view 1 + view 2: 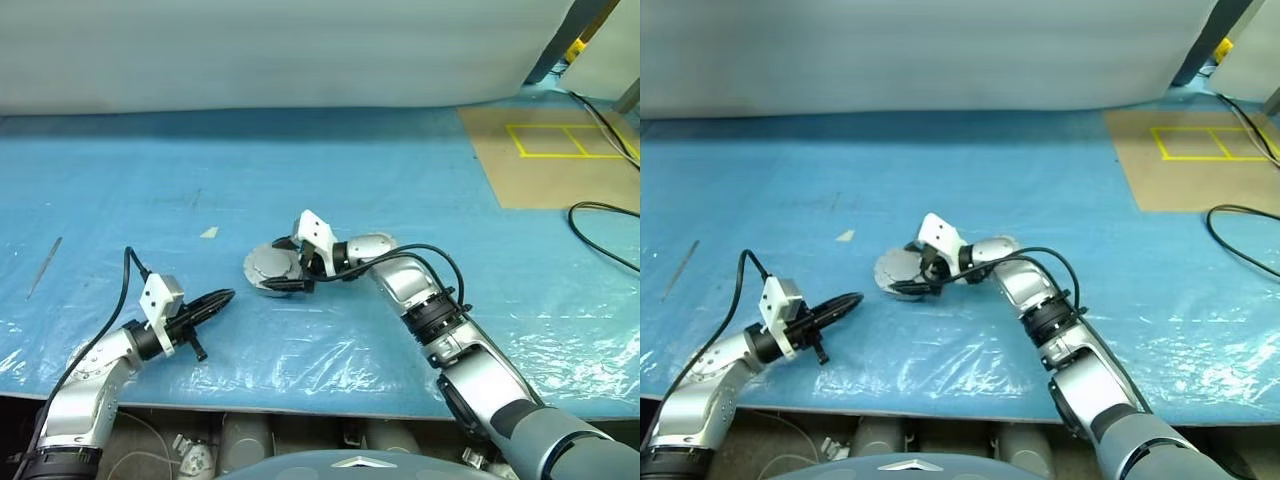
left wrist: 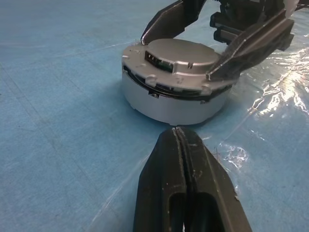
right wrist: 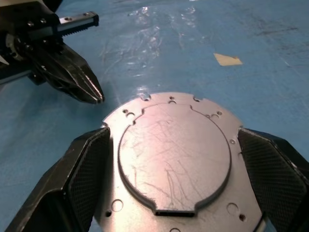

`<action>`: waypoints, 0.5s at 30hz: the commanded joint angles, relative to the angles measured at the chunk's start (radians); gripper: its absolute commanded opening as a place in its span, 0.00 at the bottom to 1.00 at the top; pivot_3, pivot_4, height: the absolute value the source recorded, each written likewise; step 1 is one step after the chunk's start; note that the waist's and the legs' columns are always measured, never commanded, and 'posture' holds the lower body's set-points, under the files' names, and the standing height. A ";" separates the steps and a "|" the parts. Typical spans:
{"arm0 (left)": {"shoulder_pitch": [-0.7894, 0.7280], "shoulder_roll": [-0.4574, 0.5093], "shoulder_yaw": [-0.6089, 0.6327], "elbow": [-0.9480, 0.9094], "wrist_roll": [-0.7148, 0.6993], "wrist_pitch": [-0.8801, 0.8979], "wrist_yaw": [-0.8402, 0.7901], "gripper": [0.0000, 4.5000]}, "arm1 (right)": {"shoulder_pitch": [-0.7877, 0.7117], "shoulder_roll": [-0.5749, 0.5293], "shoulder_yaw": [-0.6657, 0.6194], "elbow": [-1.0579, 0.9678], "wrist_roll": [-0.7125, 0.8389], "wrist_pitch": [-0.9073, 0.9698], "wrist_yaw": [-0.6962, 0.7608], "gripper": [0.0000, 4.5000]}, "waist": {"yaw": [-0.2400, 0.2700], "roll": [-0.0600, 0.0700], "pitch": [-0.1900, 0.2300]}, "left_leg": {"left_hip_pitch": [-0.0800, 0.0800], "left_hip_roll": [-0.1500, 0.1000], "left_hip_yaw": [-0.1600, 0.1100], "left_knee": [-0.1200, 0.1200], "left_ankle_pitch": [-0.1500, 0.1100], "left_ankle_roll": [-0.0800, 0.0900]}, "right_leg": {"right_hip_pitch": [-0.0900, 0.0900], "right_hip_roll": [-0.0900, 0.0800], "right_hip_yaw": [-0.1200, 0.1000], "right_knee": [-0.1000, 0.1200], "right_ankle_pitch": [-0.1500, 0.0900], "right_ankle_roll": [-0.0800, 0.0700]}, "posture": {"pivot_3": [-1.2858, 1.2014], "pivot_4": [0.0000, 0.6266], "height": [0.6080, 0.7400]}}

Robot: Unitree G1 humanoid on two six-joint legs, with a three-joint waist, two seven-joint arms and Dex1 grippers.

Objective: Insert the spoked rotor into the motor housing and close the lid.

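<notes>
A blue plastic-covered table [image 1: 420,180] holds the motor housing [image 1: 270,268], a squat silver-grey puck near the middle, with its lid [image 2: 181,55] lying flat on top.

From the head views, the right gripper [image 1: 287,264] reaches in from the right and sits over the housing, hiding much of it. The left gripper [image 1: 222,298] lies low on the table just to the left of the housing, apart from it, pointing toward it. A small tan scrap [image 1: 208,232] lies on the sheet behind them, and a brown board [image 1: 560,170] with yellow lines sits far right.

The left wrist view adds the housing's side: a plain grey wall, with a dark seam under the lid's rim. Here the left fingers [image 2: 166,188] are pressed together, holding nothing, with the tips just short of the wall.

The right wrist view looks down on the lid's scratched outside with its raised centre. The right fingers [image 3: 82,179] stand wide apart, one on each side of the lid; whether they touch it is hard to tell.

The rotor cannot be made out; the housing's inside is covered by the lid.
</notes>
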 commanded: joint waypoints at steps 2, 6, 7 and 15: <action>0.002 -0.007 0.025 -0.046 -0.012 -0.028 0.022 0.00 | 0.003 0.007 0.035 0.032 -0.057 -0.046 -0.019 0.99 | -0.001 0.000 0.000 | 0.000 0.000 0.000 0.000 0.000 0.000 | 0.000 0.000 0.000 0.000 0.000 0.000 | 0.52 0.24 1.00; -0.011 -0.025 0.033 -0.025 -0.007 -0.061 0.047 0.00 | -0.003 0.018 0.022 0.061 -0.077 -0.086 -0.045 0.99 | -0.002 0.000 0.000 | 0.000 0.000 0.000 0.000 0.000 0.000 | 0.000 0.000 0.000 0.000 0.000 0.000 | 0.52 0.24 1.00; -0.013 -0.029 0.033 -0.019 -0.003 -0.068 0.052 0.00 | -0.005 0.018 0.020 0.061 -0.083 -0.095 -0.053 0.99 | -0.002 0.000 0.000 | 0.000 0.000 0.000 0.000 0.000 0.000 | 0.000 0.000 0.000 0.000 0.000 0.000 | 0.52 0.24 1.00; -0.026 -0.036 0.024 -0.001 0.006 -0.083 0.071 0.00 | -0.023 0.005 0.005 0.061 -0.077 -0.099 -0.029 0.66 | -0.001 0.000 0.000 | 0.001 0.000 0.000 0.000 0.000 0.000 | 0.001 0.000 0.000 0.000 0.000 0.000 | 0.52 0.24 1.00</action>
